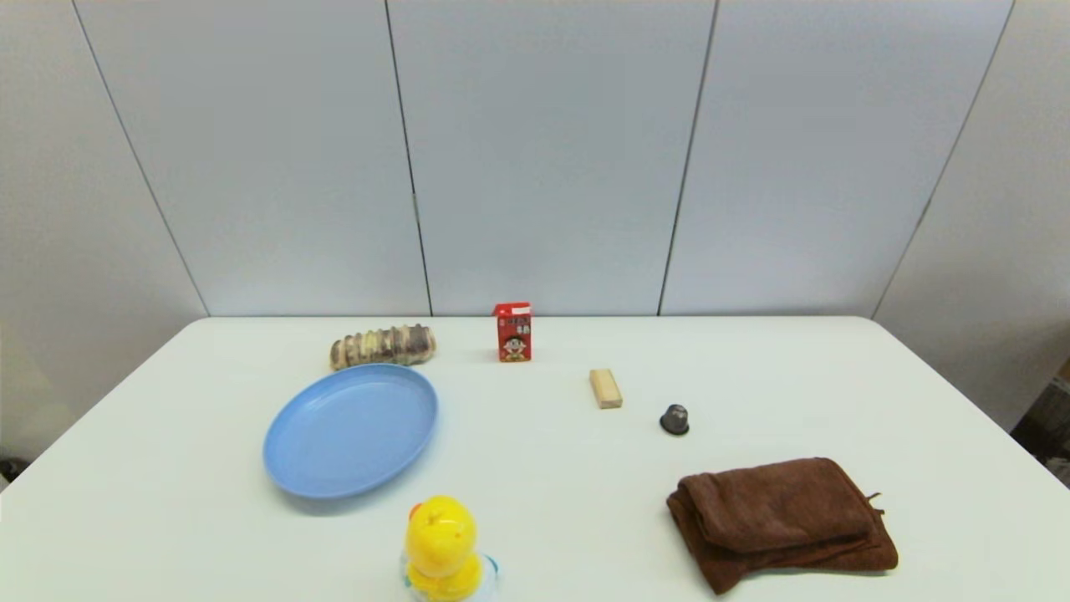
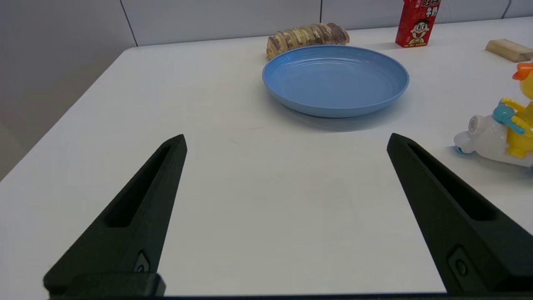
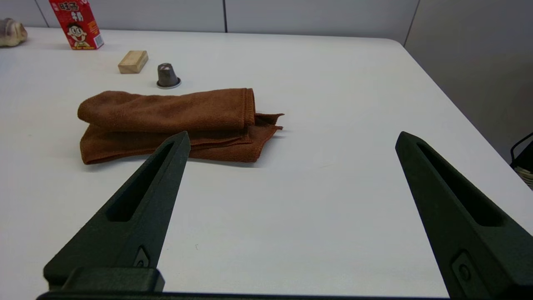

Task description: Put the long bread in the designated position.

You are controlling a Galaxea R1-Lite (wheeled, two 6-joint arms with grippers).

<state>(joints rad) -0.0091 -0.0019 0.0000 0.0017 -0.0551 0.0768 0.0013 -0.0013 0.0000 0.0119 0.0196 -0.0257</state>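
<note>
The long bread (image 1: 383,345), a striped tan and dark-brown loaf, lies at the back left of the white table, just behind the blue plate (image 1: 351,431). The left wrist view shows the bread (image 2: 307,37) beyond the plate (image 2: 335,80), well ahead of my left gripper (image 2: 287,141), which is open and holds nothing. My right gripper (image 3: 293,139) is open too, low over the table's near right part, by the brown towel (image 3: 166,123). One end of the bread (image 3: 12,31) shows far off there. Neither arm appears in the head view. The designated position has no mark of its own that I can see.
A red drink carton (image 1: 513,332) stands at the back centre. A small wooden block (image 1: 605,389) and a dark capsule (image 1: 675,419) lie to its right. The folded brown towel (image 1: 782,518) is front right, a yellow duck toy (image 1: 443,552) front centre.
</note>
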